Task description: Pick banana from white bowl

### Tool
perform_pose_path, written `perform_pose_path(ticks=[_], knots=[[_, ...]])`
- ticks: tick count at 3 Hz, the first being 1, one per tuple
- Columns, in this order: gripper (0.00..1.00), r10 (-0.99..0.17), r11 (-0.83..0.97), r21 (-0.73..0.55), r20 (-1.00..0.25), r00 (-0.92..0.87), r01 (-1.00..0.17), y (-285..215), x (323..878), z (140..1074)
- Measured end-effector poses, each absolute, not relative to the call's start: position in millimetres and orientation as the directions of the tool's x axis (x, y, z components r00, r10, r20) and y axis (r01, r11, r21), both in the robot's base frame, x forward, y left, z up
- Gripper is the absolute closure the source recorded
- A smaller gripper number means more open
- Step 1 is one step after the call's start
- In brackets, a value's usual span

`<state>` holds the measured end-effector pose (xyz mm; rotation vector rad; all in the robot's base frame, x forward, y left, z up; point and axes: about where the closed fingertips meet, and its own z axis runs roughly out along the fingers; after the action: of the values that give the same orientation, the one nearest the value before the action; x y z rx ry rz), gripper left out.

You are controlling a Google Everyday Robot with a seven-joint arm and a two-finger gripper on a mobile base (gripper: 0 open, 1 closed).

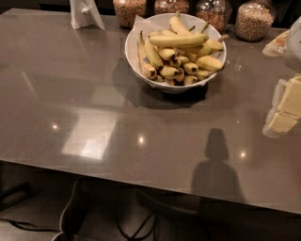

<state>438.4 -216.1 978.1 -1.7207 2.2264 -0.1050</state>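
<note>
The white bowl (130, 55) stands at the back middle of the grey table, with a paper liner sticking up at its back left rim. It is heaped with several bananas. The banana (178, 40), long, slender and clean yellow, lies across the top of the pile, pointing left to right. Shorter bananas with dark tips lie below it. My gripper (283, 109), pale cream, is at the right edge of the view. It is well above the table, to the right of the bowl and nearer than it, well apart from the bowl.
Several glass jars of grains (254, 20) line the back edge behind the bowl. A white folded stand (86, 14) is at the back left. A pale finger of my gripper is at the far right. The table's front edge (141, 176) runs across the lower frame.
</note>
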Motion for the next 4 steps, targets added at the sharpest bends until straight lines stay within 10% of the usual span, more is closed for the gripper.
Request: perform_pose_path(ticks=[4], knots=[[0.0, -0.872, 0.158, -0.525, -0.472, 0.131, -0.836, -160.7, 514.4, 996.9]])
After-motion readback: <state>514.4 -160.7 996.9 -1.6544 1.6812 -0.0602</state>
